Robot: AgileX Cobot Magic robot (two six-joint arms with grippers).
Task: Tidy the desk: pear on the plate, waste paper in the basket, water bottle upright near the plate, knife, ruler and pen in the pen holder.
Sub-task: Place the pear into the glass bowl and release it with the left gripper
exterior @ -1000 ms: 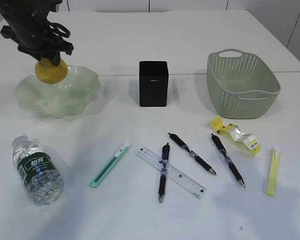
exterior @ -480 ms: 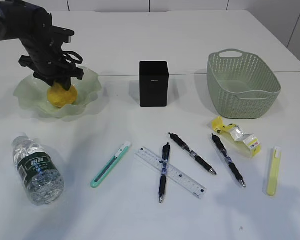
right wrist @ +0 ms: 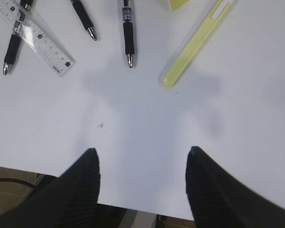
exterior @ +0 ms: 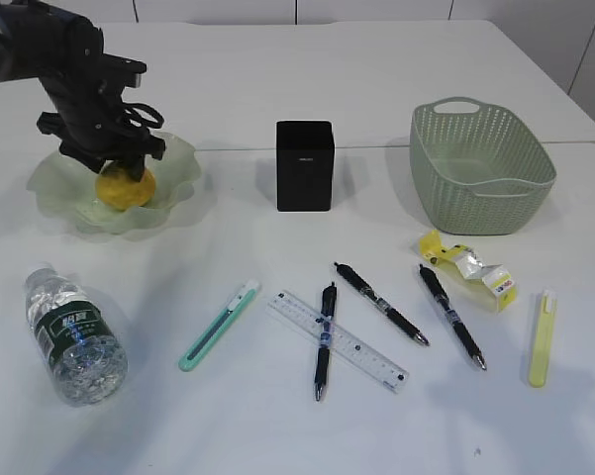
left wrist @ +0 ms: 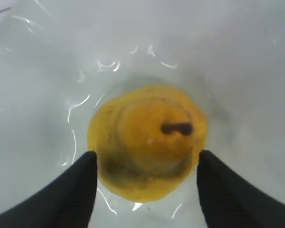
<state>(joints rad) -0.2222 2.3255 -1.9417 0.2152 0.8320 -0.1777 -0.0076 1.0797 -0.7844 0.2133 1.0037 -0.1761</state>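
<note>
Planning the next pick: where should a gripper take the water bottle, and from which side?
The water bottle lies on its side on the desk, white cap toward the far left. Probably best to come from above, jaws across the labelled middle, closing on its round flanks.

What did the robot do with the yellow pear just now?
The left gripper brought the pear down onto the plate, and its jaws have now spread apart to let it go. The bottle, pens, ruler, knives and basket stayed put.
</note>
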